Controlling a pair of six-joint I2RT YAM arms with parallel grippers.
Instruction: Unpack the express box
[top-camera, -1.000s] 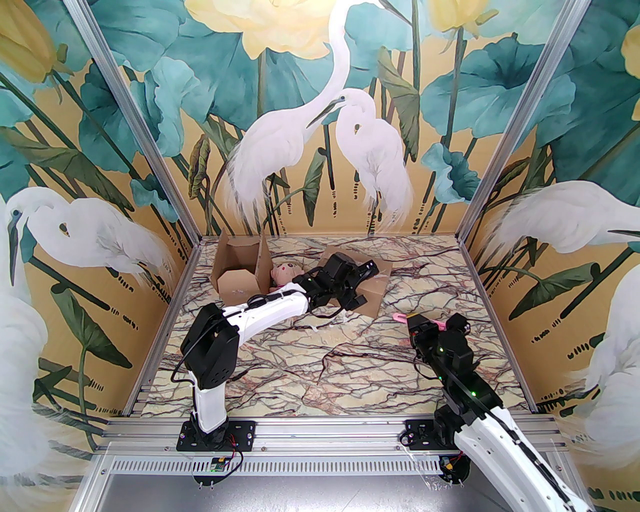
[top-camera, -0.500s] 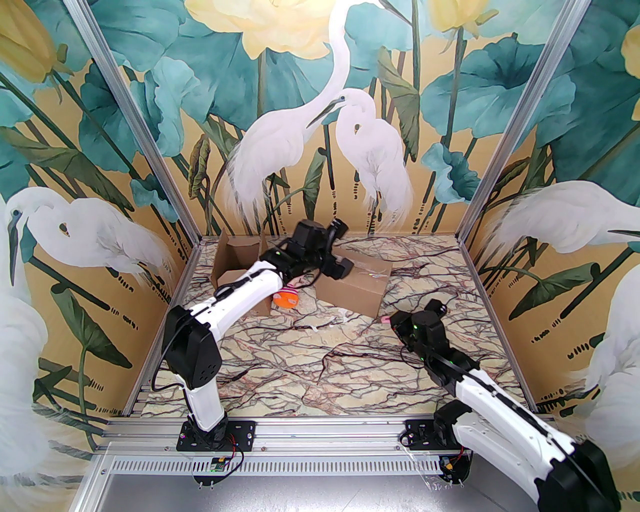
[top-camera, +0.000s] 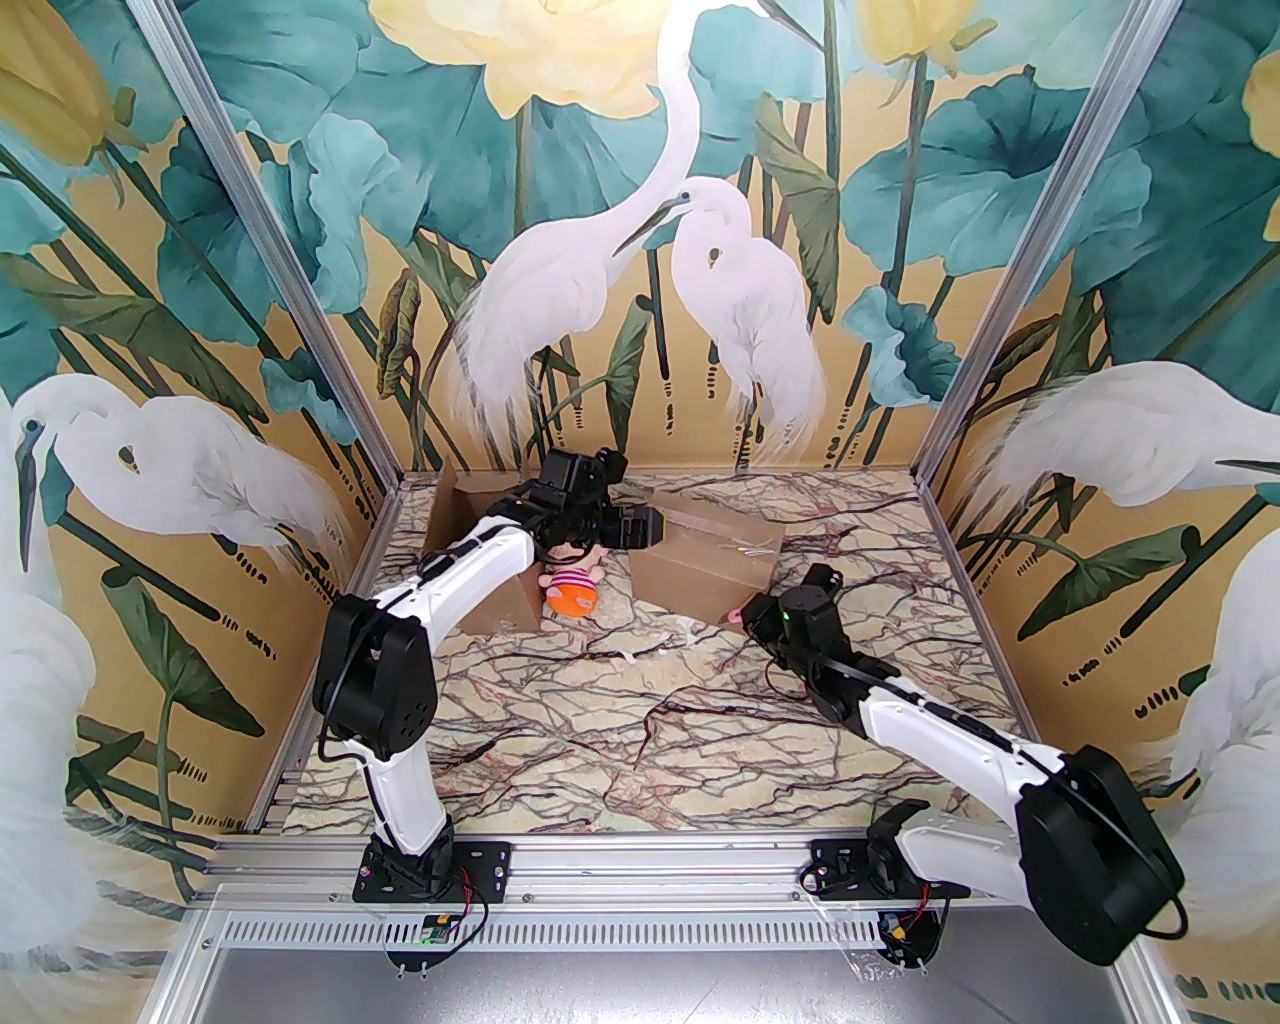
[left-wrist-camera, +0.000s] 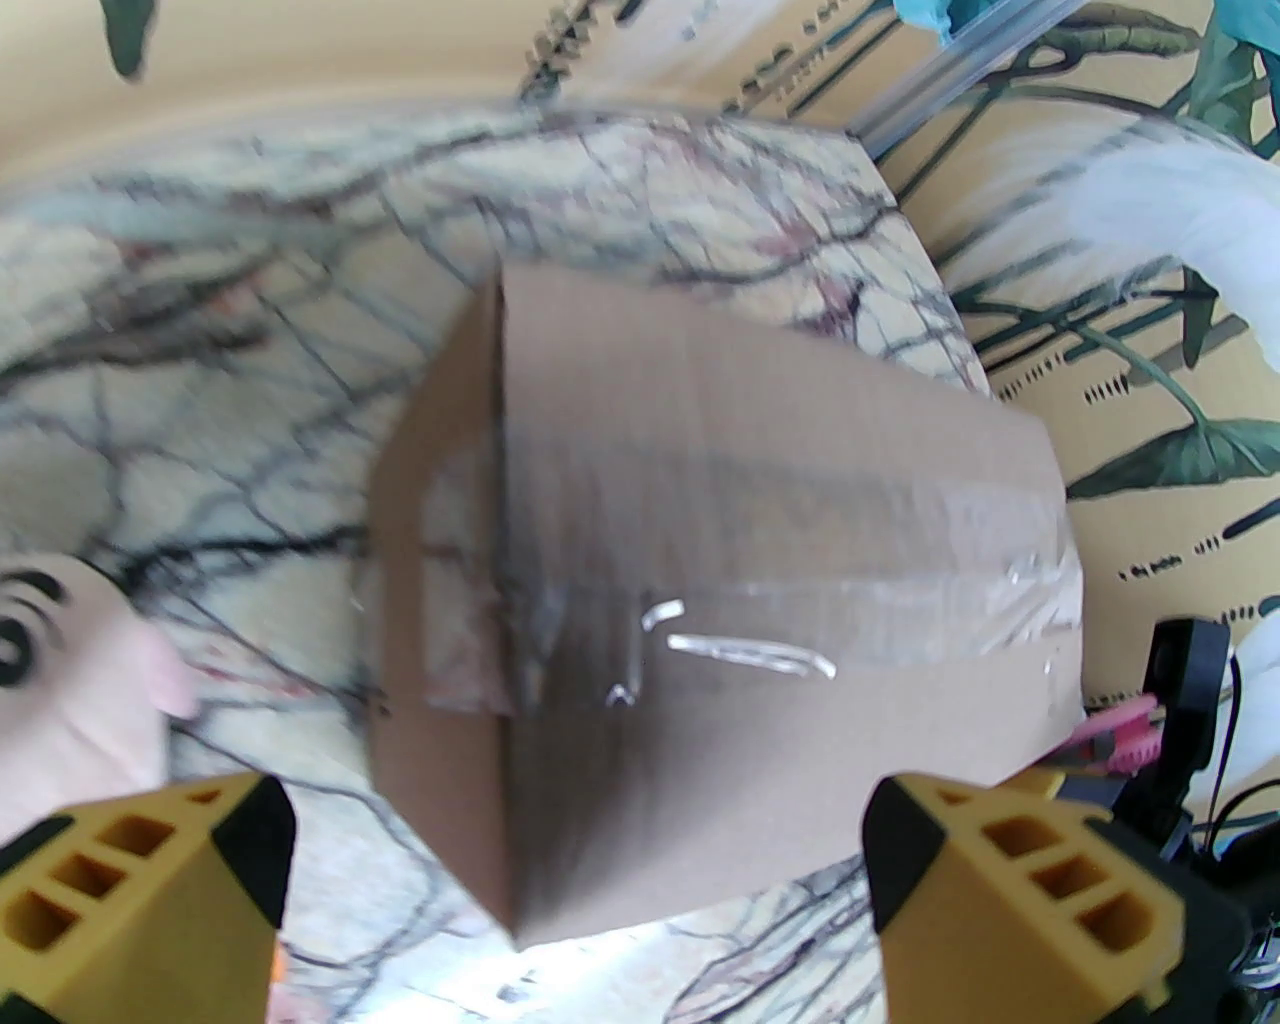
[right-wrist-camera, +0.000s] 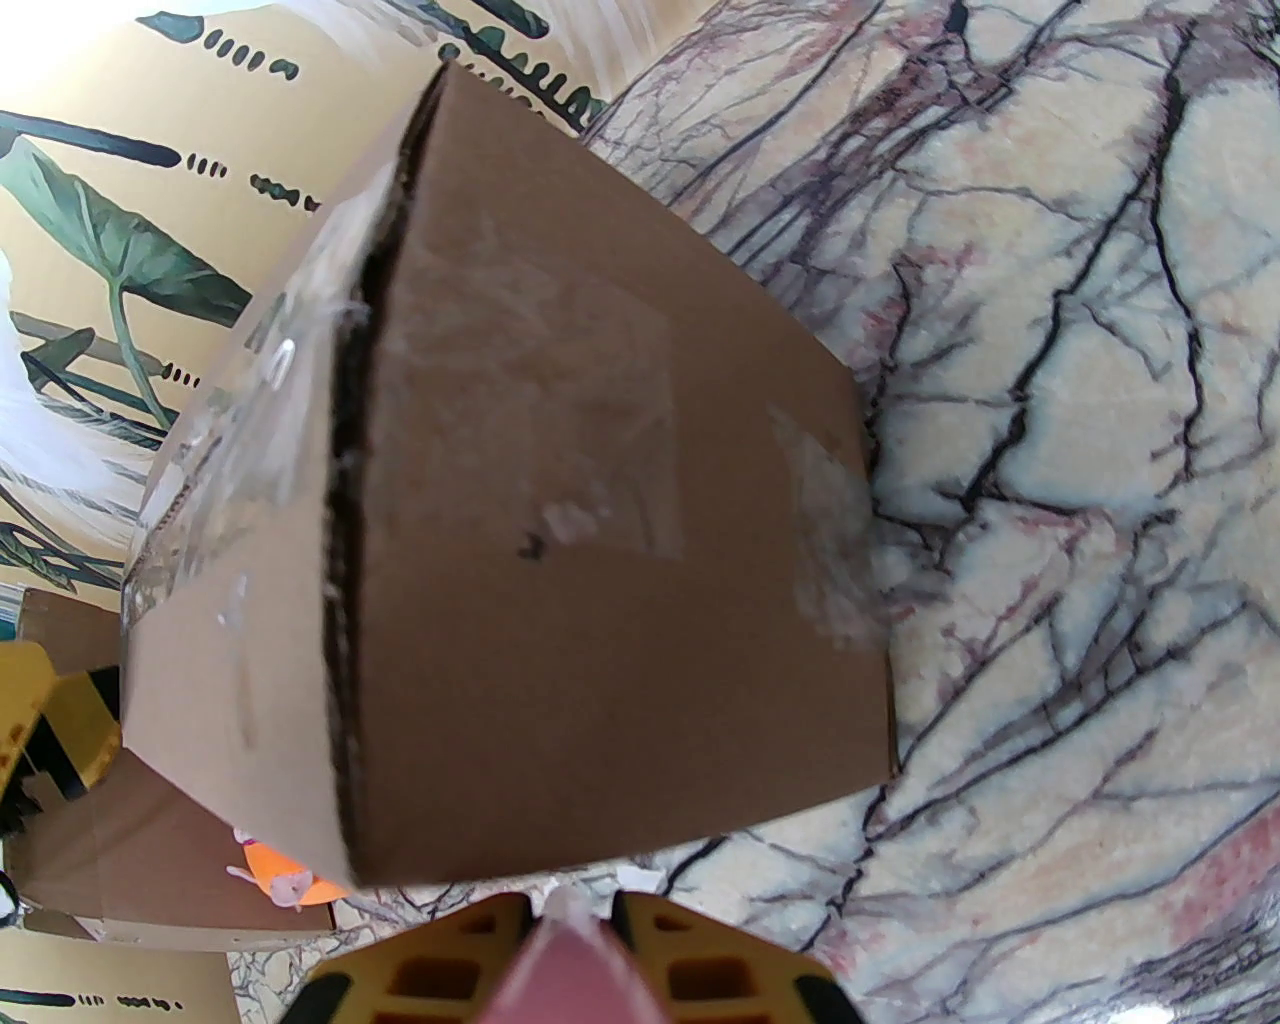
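Brown cardboard express box (top-camera: 715, 580), taped shut, upright, at back centre, slightly skewed

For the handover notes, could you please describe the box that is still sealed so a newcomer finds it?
On the marble table, look toward the far edge, just right of the plush doll. The sealed box sits there, flaps shut under shiny clear tape, unlike the open box left of the doll.

Three walls (top-camera: 640, 150) painted with white egrets (top-camera: 740, 290), teal leaves (top-camera: 960, 170) and yellow flowers (top-camera: 540, 50), aluminium posts (top-camera: 290, 260) at the corners, veined marble tabletop (top-camera: 640, 720), metal rail (top-camera: 650, 860) nearest, bright even light.
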